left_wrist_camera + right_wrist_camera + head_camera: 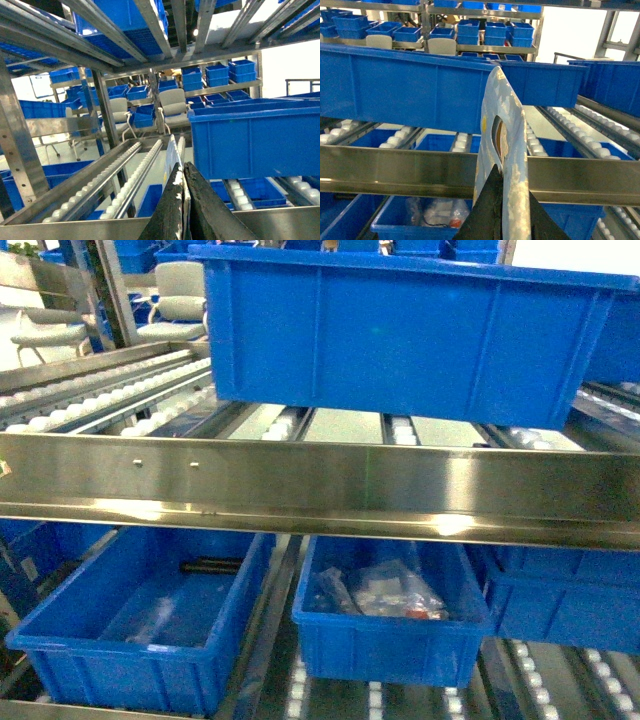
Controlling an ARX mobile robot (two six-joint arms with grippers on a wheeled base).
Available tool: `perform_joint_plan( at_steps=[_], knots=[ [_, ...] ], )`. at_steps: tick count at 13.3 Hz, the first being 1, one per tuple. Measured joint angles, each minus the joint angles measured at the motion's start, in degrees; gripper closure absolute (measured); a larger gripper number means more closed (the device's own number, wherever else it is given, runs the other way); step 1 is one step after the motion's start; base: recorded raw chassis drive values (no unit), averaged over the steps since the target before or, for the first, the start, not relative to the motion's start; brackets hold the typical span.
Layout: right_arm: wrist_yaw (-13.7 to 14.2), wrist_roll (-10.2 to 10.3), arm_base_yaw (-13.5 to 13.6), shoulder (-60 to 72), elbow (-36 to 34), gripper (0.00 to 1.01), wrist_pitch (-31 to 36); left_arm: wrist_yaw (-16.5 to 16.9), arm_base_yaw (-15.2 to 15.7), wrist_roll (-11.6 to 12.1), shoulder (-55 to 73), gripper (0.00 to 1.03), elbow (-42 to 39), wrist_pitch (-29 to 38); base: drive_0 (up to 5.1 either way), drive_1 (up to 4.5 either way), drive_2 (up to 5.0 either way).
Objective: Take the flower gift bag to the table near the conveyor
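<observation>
Both grippers pinch the bag before the conveyor.
My right gripper and left gripper each clamp the one flower gift bag; three blue bins sit below the steel rail.

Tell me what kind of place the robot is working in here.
Probably a warehouse or factory parts store: steel flow racking with white roller rails, many blue plastic bins on it, and more bin-filled shelving behind.
</observation>
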Motion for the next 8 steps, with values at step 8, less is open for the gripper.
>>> perform_joint_plan(
  at_steps=[8],
  knots=[
    [0.0, 0.0, 0.0, 0.0, 0.0, 0.99, 0.0, 0.0, 0.0, 0.0, 0.0, 1.01, 0.0, 0.0, -4.9, 2.42, 2.4]
  ],
)
